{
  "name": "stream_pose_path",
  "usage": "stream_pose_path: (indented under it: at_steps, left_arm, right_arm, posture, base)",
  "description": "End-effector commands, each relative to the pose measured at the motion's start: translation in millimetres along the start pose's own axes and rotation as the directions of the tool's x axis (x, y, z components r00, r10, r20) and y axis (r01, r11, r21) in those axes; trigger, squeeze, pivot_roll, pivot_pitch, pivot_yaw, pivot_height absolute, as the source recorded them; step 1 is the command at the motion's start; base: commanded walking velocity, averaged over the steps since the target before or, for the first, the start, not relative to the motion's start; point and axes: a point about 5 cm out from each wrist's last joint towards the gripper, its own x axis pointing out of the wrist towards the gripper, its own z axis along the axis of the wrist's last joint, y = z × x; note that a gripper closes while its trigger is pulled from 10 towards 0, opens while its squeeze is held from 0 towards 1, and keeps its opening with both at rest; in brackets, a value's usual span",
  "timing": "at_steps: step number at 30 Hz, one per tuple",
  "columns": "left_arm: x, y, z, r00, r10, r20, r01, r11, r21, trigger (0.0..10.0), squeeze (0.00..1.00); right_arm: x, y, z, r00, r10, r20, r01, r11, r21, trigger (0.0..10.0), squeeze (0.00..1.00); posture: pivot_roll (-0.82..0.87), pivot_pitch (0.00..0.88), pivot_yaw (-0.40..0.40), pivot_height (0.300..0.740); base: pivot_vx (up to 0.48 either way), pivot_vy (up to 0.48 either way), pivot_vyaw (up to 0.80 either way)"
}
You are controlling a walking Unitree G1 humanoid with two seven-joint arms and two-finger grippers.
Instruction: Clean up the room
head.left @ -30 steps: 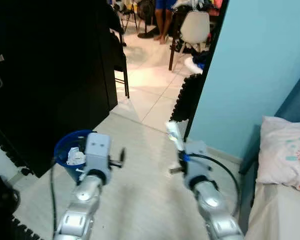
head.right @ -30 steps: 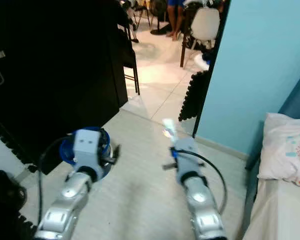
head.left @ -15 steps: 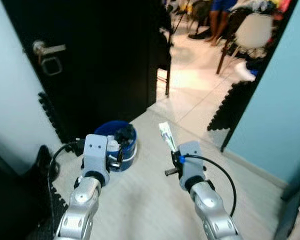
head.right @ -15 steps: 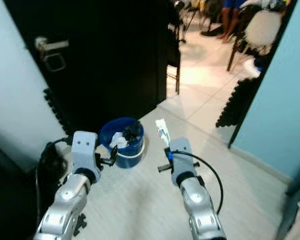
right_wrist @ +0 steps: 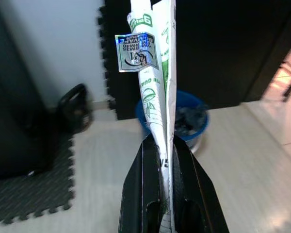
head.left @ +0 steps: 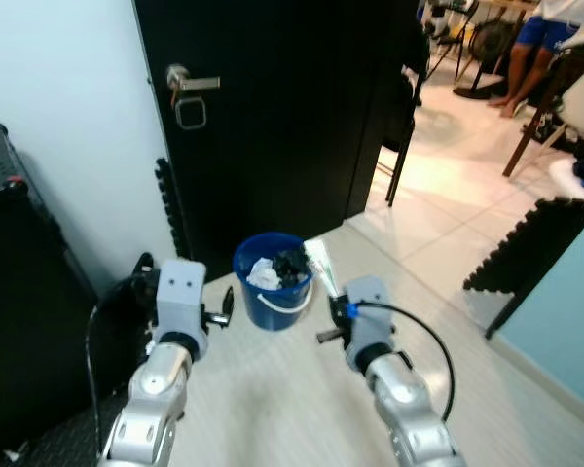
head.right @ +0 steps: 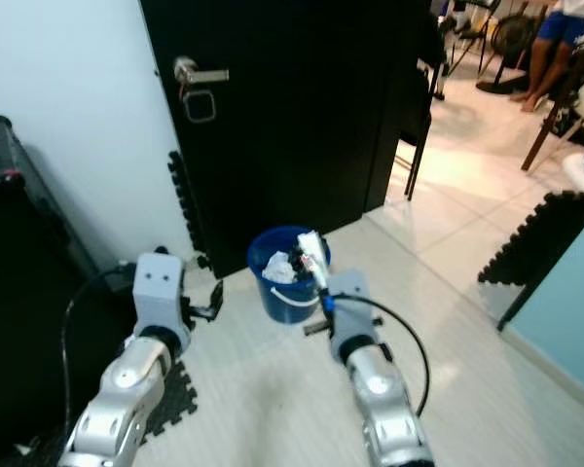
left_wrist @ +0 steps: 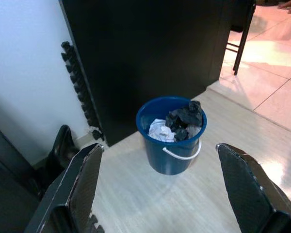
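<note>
Blue bucket (head.left: 273, 292) stands ahead of both tools, nearer the right tool (right_wrist: 166, 160), which pinches an upright paper wrapper (right_wrist: 155, 92); we judge it reaches first. Left tool (left_wrist: 160, 179) gapes wide, empty.

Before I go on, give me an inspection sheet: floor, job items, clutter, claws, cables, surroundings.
Surface: pale plank floor, dark foam mat at its left edge.
Job's things: round blue plastic bucket with white handle, holding crumpled white paper and black scraps; flattened white-and-green printed wrapper, upright.
Clutter: black kettlebell by the wall.
Grippers: right claw shut on the wrapper, near the bucket; left claw open, aimed at the bucket.
Cables: black cable looping off the right wrist.
Surroundings: black door with metal handle, white wall, tiled room beyond with chairs and a person's legs.
</note>
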Motion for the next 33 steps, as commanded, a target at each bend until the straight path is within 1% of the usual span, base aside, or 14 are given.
stream_pose_path:
  at_steps: [1,22,28,33]
  left_arm:
    - [-0.7,-3.1,0.7,1.0,-0.015,0.009,0.015,1.0,-0.004,10.0,0.0]
    - [-0.5,3.3,1.9,1.0,0.01,0.019,-0.009,1.0,-0.01,10.0,0.0]
    - [-0.7,4.4,2.1,1.0,0.012,0.021,-0.012,1.0,-0.009,10.0,0.0]
    - [-1.0,4.9,2.4,1.0,0.014,0.021,-0.013,1.0,-0.006,10.0,0.0]
  right_arm:
    - [-2.7,-2.0,-7.3,0.999,-0.002,-0.034,0.002,1.0,0.011,10.0,0.0]
    - [-1.9,-0.1,-7.9,0.999,0.019,-0.035,-0.019,1.0,-0.002,10.0,0.0]
    - [0.2,3.2,-6.2,0.999,0.044,-0.03,-0.045,0.998,-0.039,10.0,0.0]
    - [2.0,3.9,-5.6,0.999,0.045,-0.03,-0.046,0.998,-0.037,10.0,0.0]
  posture:
    - [0.06,0.036,-0.026,0.74]
    - [0.06,0.04,-0.03,0.74]
    - [0.07,0.044,-0.035,0.74]
    - [0.07,0.046,-0.037,0.74]
  base:
    - [0.281,0.0,0.0]
    - [0.381,0.0,0.0]
    - [0.388,0.0,0.0]
    - [0.39,0.0,0.0]
